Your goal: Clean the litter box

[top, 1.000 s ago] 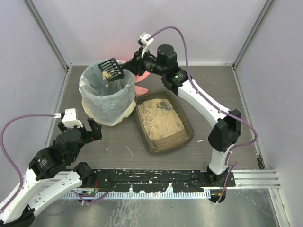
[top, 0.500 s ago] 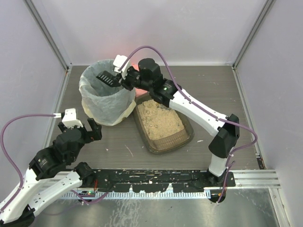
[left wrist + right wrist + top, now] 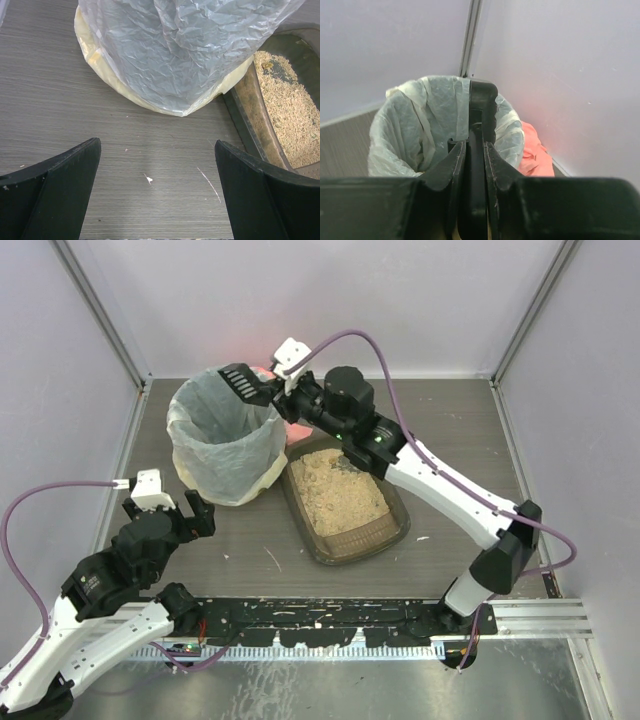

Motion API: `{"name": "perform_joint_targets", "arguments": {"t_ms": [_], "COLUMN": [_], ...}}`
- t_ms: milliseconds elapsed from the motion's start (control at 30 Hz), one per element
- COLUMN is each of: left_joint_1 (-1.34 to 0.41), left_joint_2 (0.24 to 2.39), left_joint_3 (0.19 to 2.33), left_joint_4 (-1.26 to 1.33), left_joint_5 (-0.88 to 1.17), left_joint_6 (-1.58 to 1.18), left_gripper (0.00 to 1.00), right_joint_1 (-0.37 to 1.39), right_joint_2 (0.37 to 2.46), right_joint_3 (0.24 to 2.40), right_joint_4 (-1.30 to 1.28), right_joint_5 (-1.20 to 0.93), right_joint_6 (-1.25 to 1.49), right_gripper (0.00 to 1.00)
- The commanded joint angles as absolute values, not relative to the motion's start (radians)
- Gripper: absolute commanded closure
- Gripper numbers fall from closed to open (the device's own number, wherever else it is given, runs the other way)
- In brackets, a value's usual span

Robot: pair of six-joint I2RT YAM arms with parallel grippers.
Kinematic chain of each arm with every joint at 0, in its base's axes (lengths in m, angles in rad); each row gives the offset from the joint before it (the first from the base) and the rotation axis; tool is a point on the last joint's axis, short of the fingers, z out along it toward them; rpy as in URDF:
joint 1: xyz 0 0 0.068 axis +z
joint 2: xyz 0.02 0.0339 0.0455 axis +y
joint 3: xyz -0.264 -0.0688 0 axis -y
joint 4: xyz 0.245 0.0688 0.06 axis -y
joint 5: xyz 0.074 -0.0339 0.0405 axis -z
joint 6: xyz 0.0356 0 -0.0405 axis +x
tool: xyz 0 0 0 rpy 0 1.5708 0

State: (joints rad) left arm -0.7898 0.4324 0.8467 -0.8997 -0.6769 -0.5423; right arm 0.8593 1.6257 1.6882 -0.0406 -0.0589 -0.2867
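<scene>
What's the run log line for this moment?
right tool: shut on scoop, over bin rim | left tool: open, empty | litter box: beside bin, litter inside

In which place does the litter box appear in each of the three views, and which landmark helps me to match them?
Top external: the litter box lies at the centre, just right of the bin.
Left wrist: the litter box is at the right edge, beside the bin.
Right wrist: the litter box is not in it.
Shared landmark: the bin, lined with a white bag, shows in all three views.
</scene>
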Motion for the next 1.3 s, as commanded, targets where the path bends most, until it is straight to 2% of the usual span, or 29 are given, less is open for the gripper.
{"name": "perform_joint_targets", "arguments": {"t_ms": [0, 267, 600, 833, 1267], "left_joint_1": [-0.788, -0.788, -0.787, -0.788, -0.788], "left_joint_2": [0.437, 0.481, 0.576, 0.687, 0.612], "left_joint_3": [0.860, 0.857, 0.849, 0.872, 0.875], "left_joint_4": [-0.878, -0.831, -0.737, -0.706, -0.765], "left_joint_5": [-0.689, -0.631, -0.565, -0.479, -0.547], "left_joint_6": [-0.549, -0.526, -0.493, -0.489, -0.498], "left_gripper": [0.02, 0.02, 0.00, 0.06, 0.05], "right_joint_1": [0.840, 0.781, 0.660, 0.658, 0.658], "right_joint_2": [1.482, 1.225, 1.084, 1.178, 1.491], "right_joint_3": [1.623, 1.388, 1.254, 1.269, 1.411], "right_joint_4": [0.086, 0.047, -0.339, -0.536, -0.530], "right_joint_5": [0.028, 0.142, 0.203, 0.175, 0.336], "right_joint_6": [-0.101, 0.078, 0.150, 0.129, 0.091], "right_gripper": [0.99, 0.99, 0.99, 0.99, 0.99]}}
